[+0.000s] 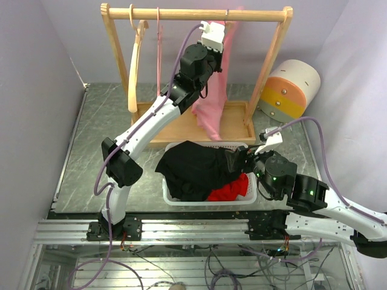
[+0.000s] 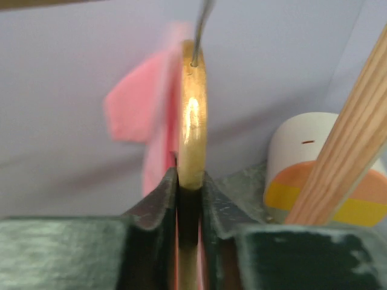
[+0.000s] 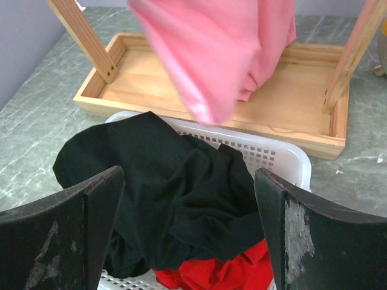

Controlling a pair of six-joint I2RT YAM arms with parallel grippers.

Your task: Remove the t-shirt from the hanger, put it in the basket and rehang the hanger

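Note:
A pink t-shirt (image 1: 213, 99) hangs from a wooden hanger (image 2: 192, 121) on the right part of the rack's rail (image 1: 193, 13). My left gripper (image 1: 223, 43) is raised to the top of the shirt. In the left wrist view the gripper (image 2: 190, 175) is shut on the wooden hanger, with the pink cloth (image 2: 145, 121) blurred behind it. My right gripper (image 1: 243, 158) is open and empty, well above the right end of the white basket (image 1: 199, 200). The right wrist view shows the shirt's lower part (image 3: 224, 48) hanging ahead of the right gripper (image 3: 190, 205).
The basket (image 3: 275, 151) holds a black garment (image 3: 169, 193) and a red one (image 3: 233, 272). The wooden rack's base tray (image 1: 175, 130) lies behind it. An empty wooden hanger (image 1: 136, 60) hangs at the rail's left. A striped white cylinder (image 1: 290, 87) lies at back right.

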